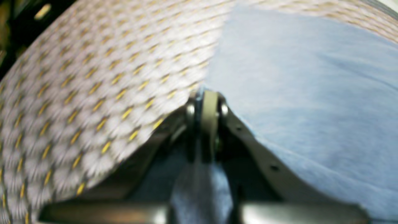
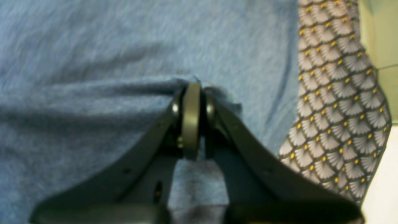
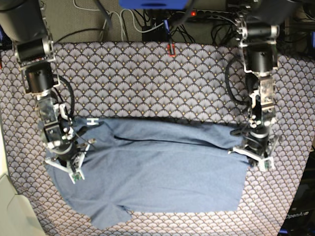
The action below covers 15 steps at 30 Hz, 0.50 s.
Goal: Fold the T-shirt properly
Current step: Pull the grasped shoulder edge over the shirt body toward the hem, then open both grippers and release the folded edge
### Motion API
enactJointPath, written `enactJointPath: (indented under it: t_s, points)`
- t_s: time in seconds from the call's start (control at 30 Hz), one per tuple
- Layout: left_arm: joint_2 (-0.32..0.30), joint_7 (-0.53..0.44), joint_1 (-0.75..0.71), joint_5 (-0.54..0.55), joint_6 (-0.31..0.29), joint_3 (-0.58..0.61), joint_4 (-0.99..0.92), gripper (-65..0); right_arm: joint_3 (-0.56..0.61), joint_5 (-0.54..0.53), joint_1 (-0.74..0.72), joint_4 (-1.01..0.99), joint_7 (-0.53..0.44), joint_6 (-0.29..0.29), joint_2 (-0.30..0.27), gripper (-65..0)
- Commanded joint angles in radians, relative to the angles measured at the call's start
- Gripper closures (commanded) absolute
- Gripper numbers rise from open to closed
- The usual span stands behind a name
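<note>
The grey-blue T-shirt (image 3: 157,172) lies spread across the middle of the table, its near edge turned over away from me and a sleeve poking out at the far right (image 3: 110,216). A bit of white lettering (image 3: 92,121) shows at its near right corner. My left gripper (image 3: 253,160) is at the shirt's left edge. In the left wrist view the left gripper (image 1: 206,96) is shut on the T-shirt (image 1: 311,93), with cloth running back between the jaws. My right gripper (image 3: 71,169) is at the right edge. In the right wrist view the right gripper (image 2: 191,87) is shut on a bunched pinch of the T-shirt (image 2: 93,62).
A scallop-patterned tablecloth (image 3: 162,83) covers the table under and around the shirt. Cables and equipment run along the near edge, with a small red item (image 3: 171,49) there. The table's right edge (image 3: 6,162) is close to my right arm.
</note>
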<state>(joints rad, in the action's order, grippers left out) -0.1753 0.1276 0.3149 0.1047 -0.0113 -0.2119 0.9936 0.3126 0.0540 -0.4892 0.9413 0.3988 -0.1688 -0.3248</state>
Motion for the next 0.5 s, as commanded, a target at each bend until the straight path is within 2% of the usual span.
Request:
enactJointPath:
  t_s: [0.0, 0.47]
  points:
    - [-0.016, -0.027, 0.022, -0.001, 0.01, 0.01, 0.012, -0.5, -0.007, 0.004, -0.033, 0.012, -0.022, 0.004, -0.012, 0.0]
    - [-0.02, -0.027, 0.056, -0.001, 0.009, 0.025, -0.045, -1.0, -0.008, 0.004, -0.035, 0.008, -0.024, 0.004, -0.012, 0.0]
